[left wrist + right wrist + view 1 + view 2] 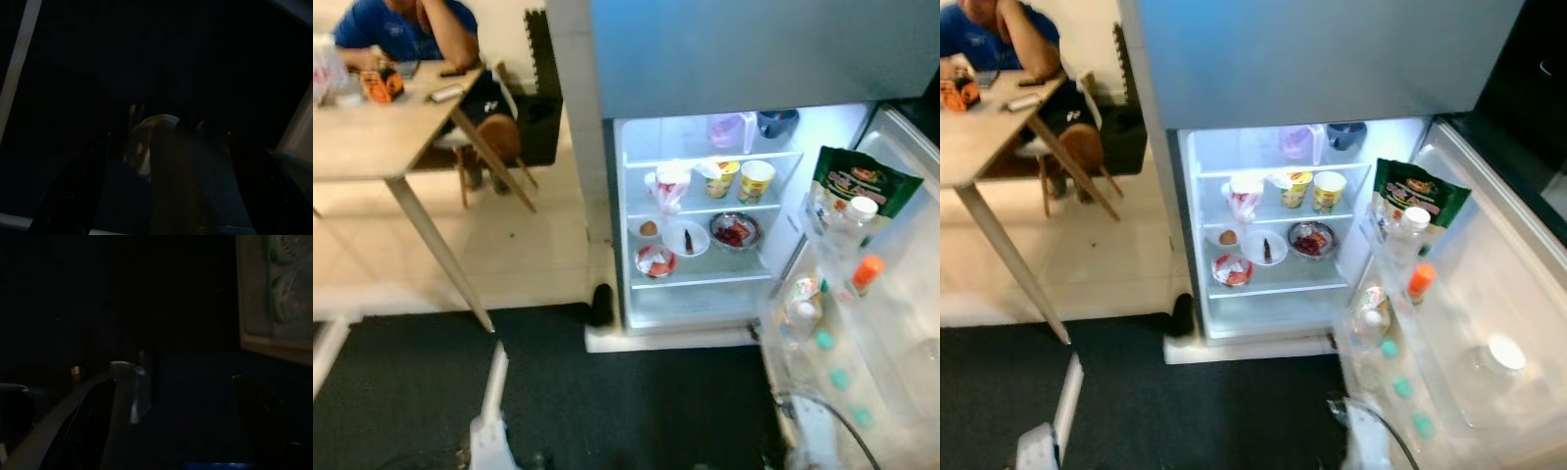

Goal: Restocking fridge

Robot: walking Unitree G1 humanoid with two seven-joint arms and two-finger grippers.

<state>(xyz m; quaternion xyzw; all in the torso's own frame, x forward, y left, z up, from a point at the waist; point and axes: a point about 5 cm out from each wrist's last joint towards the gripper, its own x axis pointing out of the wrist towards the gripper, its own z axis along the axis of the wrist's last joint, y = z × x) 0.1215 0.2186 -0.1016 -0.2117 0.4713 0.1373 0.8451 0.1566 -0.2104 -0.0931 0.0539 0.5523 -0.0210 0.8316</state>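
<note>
Dark carpet (431,392) lies under both arms, which hang low: the left gripper (161,147) and right gripper (161,396) show too dimly in their wrist views to tell whether the jaws are apart or together. Ahead, the fridge (705,225) stands open, with cups (756,180) and bowls (735,232) on its shelves and bottles (854,220) plus a green pouch (857,186) in the door (901,323) at right. Farther left, a person (406,29) sits at a wooden table (372,137).

Bowls (735,232) sit on the fridge (705,196) shelf, seemingly below cups (756,180).
</note>
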